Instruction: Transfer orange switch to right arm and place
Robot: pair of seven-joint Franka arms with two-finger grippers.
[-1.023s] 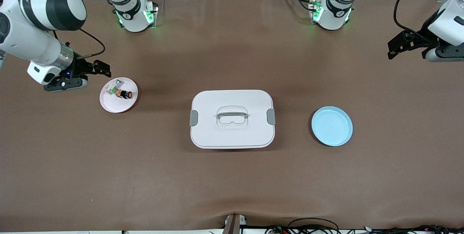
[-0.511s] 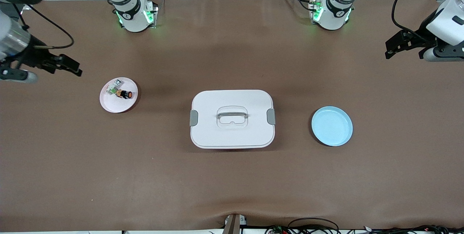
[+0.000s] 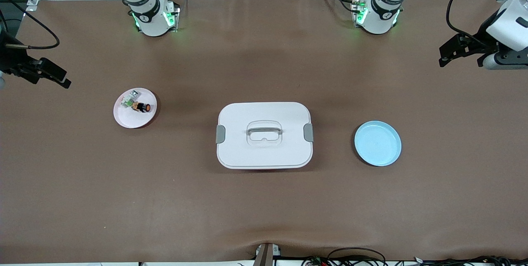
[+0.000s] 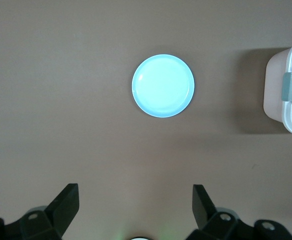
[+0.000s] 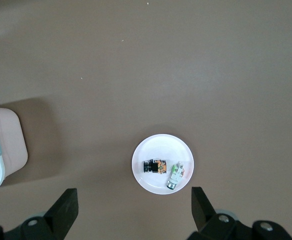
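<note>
1. your tiny black orange-faced switch [image 3: 142, 107] lies on the small pink round plate [image 3: 123, 118], beside a grey-white and green part [image 3: 129, 101], toward the right arm's end.
2. both are wide open and empty: right gripper [image 5: 131, 210] high over that plate, left gripper [image 4: 136, 207] near the light blue round plate [image 3: 378, 152].
3. judged complete, or not begun; any next move means a precise pinch.

From high across the brown table [image 3: 264, 216] we look down toward both bases. Our left wrist camera looks straight down on the round pale-blue plate [image 4: 163, 85], our right on the round pink plate [image 5: 162, 163]; both catch the white lidded box [image 3: 264, 135].
</note>
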